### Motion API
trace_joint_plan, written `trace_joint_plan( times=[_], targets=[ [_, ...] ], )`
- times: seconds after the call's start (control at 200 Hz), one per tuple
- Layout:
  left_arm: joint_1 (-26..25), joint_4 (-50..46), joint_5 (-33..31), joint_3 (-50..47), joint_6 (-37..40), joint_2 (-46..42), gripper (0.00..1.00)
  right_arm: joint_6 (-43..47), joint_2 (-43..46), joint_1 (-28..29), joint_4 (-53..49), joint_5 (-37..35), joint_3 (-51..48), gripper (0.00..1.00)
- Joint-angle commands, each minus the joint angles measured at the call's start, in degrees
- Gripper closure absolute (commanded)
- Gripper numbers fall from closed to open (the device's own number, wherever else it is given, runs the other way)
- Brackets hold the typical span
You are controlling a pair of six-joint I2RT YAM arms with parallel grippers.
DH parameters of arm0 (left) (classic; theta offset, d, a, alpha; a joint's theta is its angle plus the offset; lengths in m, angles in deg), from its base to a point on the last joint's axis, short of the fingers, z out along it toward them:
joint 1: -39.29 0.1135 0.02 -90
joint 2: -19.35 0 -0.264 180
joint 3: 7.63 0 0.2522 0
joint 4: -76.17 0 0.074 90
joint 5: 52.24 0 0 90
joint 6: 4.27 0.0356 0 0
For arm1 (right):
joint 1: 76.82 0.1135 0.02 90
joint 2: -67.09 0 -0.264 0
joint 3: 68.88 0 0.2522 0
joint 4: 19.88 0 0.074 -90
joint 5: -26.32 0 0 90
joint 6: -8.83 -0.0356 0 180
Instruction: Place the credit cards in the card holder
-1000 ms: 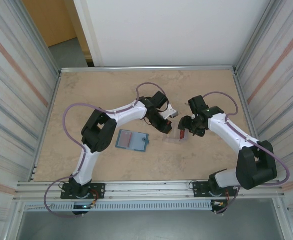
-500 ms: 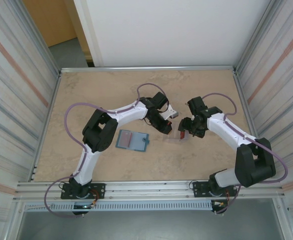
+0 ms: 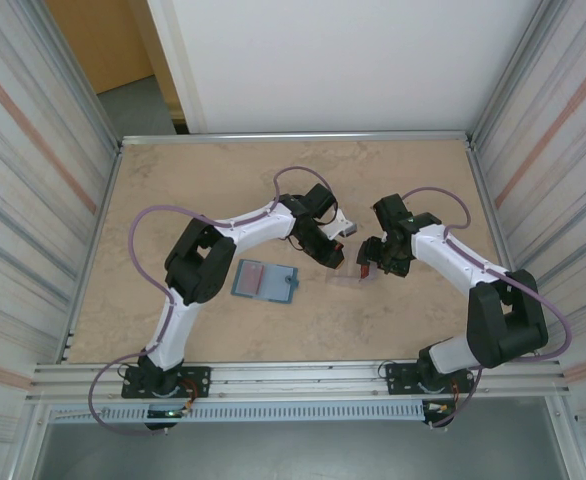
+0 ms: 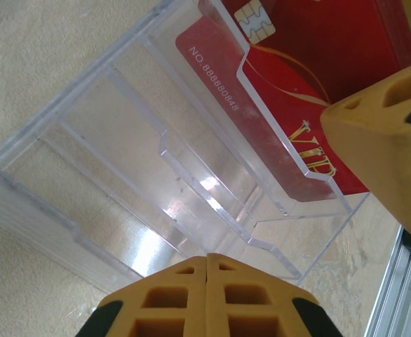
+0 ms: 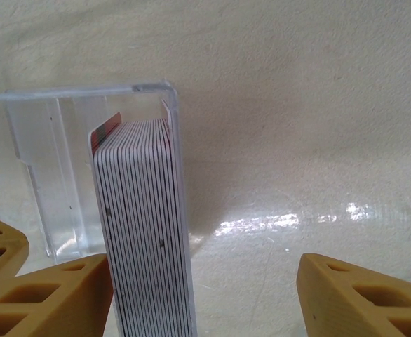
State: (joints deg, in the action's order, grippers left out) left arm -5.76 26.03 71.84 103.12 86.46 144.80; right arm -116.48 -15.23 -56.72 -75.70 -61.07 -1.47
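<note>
A stack of red credit cards [image 4: 311, 63] stands in a clear plastic case [image 4: 142, 161] at mid-table. In the right wrist view the stack [image 5: 146, 232] shows edge-on. My right gripper [image 5: 202, 274] is open around it: the left finger sits against the stack and the right finger stands far off. My left gripper [image 4: 207, 263] is shut on nothing, its tip at the case's open edge. In the top view both grippers, left [image 3: 331, 258] and right [image 3: 371, 262], meet at the case [image 3: 345, 277]. The teal card holder [image 3: 273, 283] lies open to the left with a reddish card [image 3: 254, 273] on it.
Metal rails [image 3: 303, 375] edge the table, and ribbed walls [image 3: 33, 200] close both sides. The right gripper's finger [image 4: 388, 147] intrudes at the right of the left wrist view. Bare tabletop [image 3: 203, 190] stretches behind the arms.
The right arm has shifted slightly at the case and its jaws have narrowed a little. The left arm and the card holder have not moved.
</note>
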Motion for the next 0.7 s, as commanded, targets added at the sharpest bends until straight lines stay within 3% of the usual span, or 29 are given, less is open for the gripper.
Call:
trace_joint_plan(
  times=[0.0,0.692],
  targets=[
    [-0.1,-1.2,-1.2,-0.5,-0.1,2.3,1.00,1.4,-0.1,-0.6,-2.1,-1.7,0.6,0.32],
    [0.1,-1.5,-1.1,-0.6,0.0,2.4,1.00,2.3,3.4,-0.9,-6.9,-2.8,2.4,0.36]
  ],
)
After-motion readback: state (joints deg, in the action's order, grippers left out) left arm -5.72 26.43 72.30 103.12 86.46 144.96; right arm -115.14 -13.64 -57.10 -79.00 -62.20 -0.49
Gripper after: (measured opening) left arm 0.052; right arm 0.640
